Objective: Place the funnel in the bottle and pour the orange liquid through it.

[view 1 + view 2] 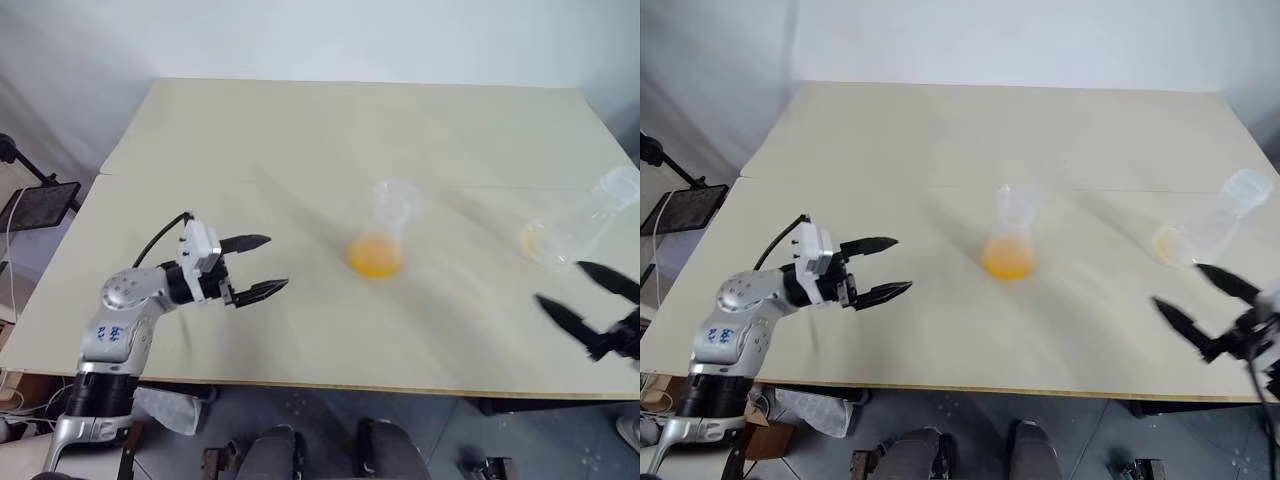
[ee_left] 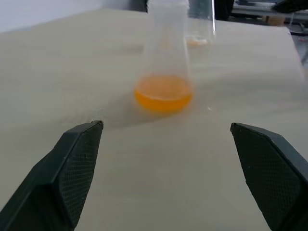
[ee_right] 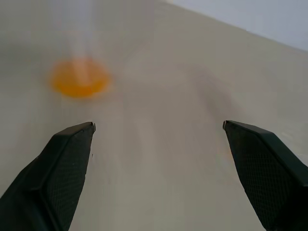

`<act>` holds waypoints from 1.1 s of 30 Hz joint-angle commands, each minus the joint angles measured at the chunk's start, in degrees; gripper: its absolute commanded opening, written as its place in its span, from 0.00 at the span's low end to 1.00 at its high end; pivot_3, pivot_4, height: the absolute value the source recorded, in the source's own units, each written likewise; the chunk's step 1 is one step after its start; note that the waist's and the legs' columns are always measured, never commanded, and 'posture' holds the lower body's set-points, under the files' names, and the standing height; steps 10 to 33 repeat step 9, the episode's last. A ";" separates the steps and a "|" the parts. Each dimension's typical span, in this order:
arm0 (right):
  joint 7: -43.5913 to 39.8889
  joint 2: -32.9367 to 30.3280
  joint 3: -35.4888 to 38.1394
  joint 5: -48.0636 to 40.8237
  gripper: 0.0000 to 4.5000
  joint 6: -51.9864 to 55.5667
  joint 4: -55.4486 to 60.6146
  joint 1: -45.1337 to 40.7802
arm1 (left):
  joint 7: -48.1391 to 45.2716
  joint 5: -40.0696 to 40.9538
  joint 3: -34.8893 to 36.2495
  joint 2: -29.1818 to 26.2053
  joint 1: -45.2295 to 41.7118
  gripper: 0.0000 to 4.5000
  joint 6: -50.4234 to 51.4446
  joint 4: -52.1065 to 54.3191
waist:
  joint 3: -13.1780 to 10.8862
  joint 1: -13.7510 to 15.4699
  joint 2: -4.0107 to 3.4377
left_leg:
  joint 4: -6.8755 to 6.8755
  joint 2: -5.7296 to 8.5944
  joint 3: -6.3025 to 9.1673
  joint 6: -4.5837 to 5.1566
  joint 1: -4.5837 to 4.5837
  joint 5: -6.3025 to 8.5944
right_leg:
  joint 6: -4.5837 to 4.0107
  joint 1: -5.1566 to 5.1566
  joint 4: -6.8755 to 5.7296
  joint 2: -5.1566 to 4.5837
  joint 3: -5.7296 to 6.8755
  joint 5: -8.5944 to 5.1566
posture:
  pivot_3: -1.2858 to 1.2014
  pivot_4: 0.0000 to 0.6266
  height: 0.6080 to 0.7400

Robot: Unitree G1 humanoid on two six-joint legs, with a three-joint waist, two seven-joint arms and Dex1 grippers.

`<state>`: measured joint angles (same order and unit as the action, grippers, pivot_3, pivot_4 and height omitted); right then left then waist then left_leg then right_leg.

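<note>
Left gripper (image 1: 262, 266) hovered wide open and empty near the table's (image 1: 330, 130) left edge. Mid-table stood the bottle (image 1: 380, 240) holding orange liquid (image 1: 374, 256): light, smooth, probably slippery; grip its neck. Right gripper (image 1: 585, 292) gaped empty beside the flask (image 1: 580, 228) at the right edge.

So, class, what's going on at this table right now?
Neither gripper holds anything. The left gripper and right gripper both hang open over the table. Between them stands the bottle with orange liquid in its base. A clear flask with a yellowish trace sits near the right gripper.
</note>
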<state>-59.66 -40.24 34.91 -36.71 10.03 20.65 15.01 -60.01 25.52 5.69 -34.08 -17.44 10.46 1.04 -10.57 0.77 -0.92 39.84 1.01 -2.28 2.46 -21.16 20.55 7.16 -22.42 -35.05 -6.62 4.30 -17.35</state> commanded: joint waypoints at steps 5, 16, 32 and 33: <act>-6.56 0.32 -4.72 1.51 0.99 -7.56 2.54 1.70 | -0.83 -0.72 1.79 -1.90 1.97 1.00 -4.76 1.30 | 0.00 0.78 0.01 | 0.09 0.20 0.09 0.07 -0.01 0.03 | 0.04 0.06 0.01 -0.14 -0.01 0.02 | 0.52 0.24 1.00; -6.37 0.87 -4.74 2.10 0.99 -10.33 0.35 0.76 | 0.19 -1.31 2.44 -1.77 2.76 1.00 -6.73 0.69 | 0.00 0.71 0.02 | 0.08 0.22 0.11 0.13 -0.03 0.07 | 0.07 0.05 0.04 -0.20 0.02 0.04 | 0.52 0.24 1.00; -6.37 0.87 -4.74 2.10 0.99 -10.33 0.35 0.76 | 0.19 -1.31 2.44 -1.77 2.76 1.00 -6.73 0.69 | 0.00 0.71 0.02 | 0.08 0.22 0.11 0.13 -0.03 0.07 | 0.07 0.05 0.04 -0.20 0.02 0.04 | 0.52 0.24 1.00; -6.37 0.87 -4.74 2.10 0.99 -10.33 0.35 0.76 | 0.19 -1.31 2.44 -1.77 2.76 1.00 -6.73 0.69 | 0.00 0.71 0.02 | 0.08 0.22 0.11 0.13 -0.03 0.07 | 0.07 0.05 0.04 -0.20 0.02 0.04 | 0.52 0.24 1.00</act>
